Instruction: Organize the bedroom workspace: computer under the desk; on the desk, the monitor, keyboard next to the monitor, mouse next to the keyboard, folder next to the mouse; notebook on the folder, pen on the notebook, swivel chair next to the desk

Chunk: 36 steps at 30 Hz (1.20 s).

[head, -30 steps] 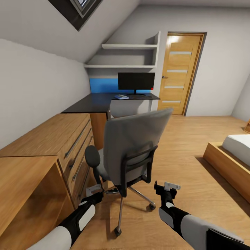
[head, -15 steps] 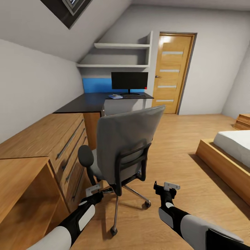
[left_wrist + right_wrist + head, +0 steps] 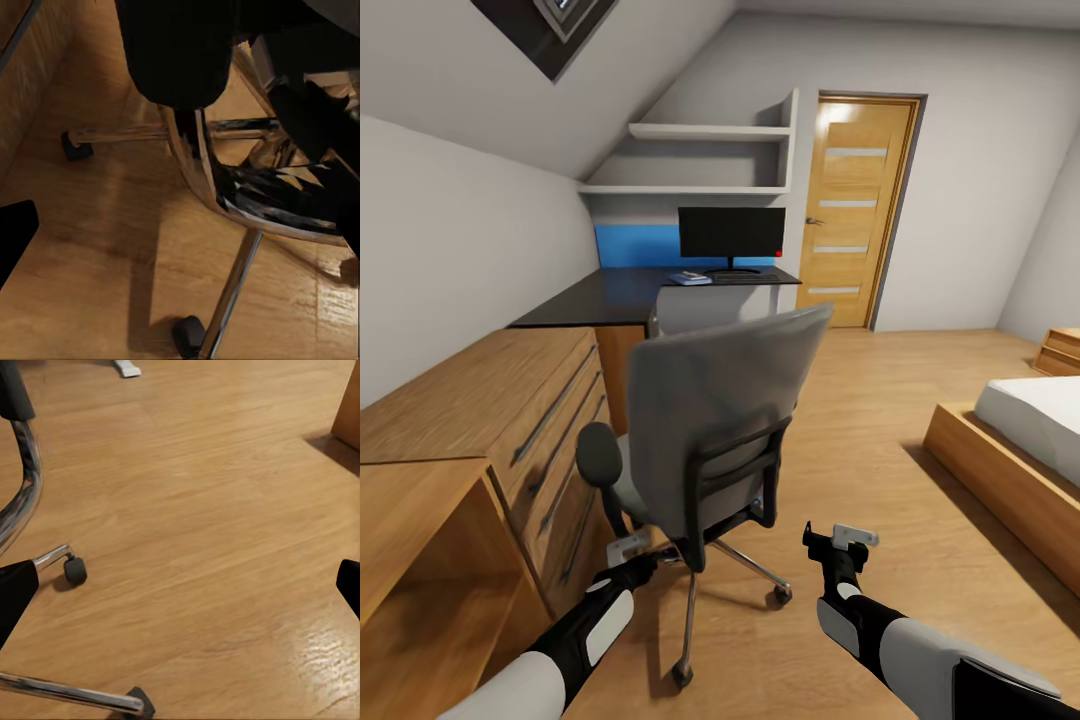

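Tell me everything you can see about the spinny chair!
The swivel chair stands upright on the wooden floor, its back turned to the camera, beside the wooden drawer chest. It has a grey padded back and seat, black rounded armrests, a black frame behind the backrest, and shiny chrome legs ending in black casters. The left gripper sits low by its base; whether it touches cannot be told. Nothing can be seen on the seat from here.

Both arms reach forward low from the near edge of the head view, forearms in white and black shells. The left gripper (image 3: 628, 549) hangs at the near left, wrist bent inward. The right gripper (image 3: 838, 536) sits at the near right, its 2 fingertips wide apart at the edges of the right wrist view.
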{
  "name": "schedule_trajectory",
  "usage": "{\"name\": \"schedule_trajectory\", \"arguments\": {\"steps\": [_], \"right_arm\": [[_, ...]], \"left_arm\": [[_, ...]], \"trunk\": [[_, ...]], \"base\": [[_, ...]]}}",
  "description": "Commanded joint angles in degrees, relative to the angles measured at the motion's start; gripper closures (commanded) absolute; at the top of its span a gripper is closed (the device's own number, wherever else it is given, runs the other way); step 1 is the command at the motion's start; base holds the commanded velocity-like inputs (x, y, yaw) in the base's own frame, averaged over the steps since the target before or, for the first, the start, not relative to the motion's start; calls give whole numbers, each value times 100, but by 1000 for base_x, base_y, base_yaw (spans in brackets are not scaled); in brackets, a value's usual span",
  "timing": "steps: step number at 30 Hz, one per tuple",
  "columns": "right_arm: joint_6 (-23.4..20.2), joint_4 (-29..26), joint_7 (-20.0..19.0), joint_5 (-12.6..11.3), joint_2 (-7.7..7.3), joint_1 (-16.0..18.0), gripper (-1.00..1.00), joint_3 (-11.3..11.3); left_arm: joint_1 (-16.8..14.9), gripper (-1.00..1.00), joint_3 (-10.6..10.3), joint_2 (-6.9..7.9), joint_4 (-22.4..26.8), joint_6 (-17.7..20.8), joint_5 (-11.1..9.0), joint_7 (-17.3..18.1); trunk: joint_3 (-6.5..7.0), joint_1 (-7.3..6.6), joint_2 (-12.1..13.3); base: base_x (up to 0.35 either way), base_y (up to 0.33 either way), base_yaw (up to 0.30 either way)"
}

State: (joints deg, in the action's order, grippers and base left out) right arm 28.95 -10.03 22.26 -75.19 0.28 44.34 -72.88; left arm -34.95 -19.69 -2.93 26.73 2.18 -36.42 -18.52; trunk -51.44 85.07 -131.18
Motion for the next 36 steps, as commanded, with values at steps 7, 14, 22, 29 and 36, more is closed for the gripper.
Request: {"name": "schedule_trajectory", "arguments": {"steps": [7,14,22,29,36], "right_arm": [[30,-7,33,-31,4,3,-100,-54],[40,-7,33,-23,7,3,-100,-60],[40,-7,33,-30,7,4,-100,-60],[40,-7,33,-31,7,3,-100,-60],[40,-7,33,-30,7,3,-100,-60]], "left_arm": [[-3,-100,-43,59,8,20,-31,-55],[-3,-100,-43,64,8,20,-23,-55],[-3,-100,-43,72,8,12,-23,-55],[-3,-100,-53,73,3,-378,-23,-48],[-3,-100,-60,73,-1,-452,-23,-46]], "trunk": [[-6,1,-2],[19,1,-2],[51,1,-2],[69,1,-2],[70,1,-2]], "base": [[247,-159,-3],[264,-183,-207],[270,-57,-229],[318,-2,-189],[327,-24,-39]]}}
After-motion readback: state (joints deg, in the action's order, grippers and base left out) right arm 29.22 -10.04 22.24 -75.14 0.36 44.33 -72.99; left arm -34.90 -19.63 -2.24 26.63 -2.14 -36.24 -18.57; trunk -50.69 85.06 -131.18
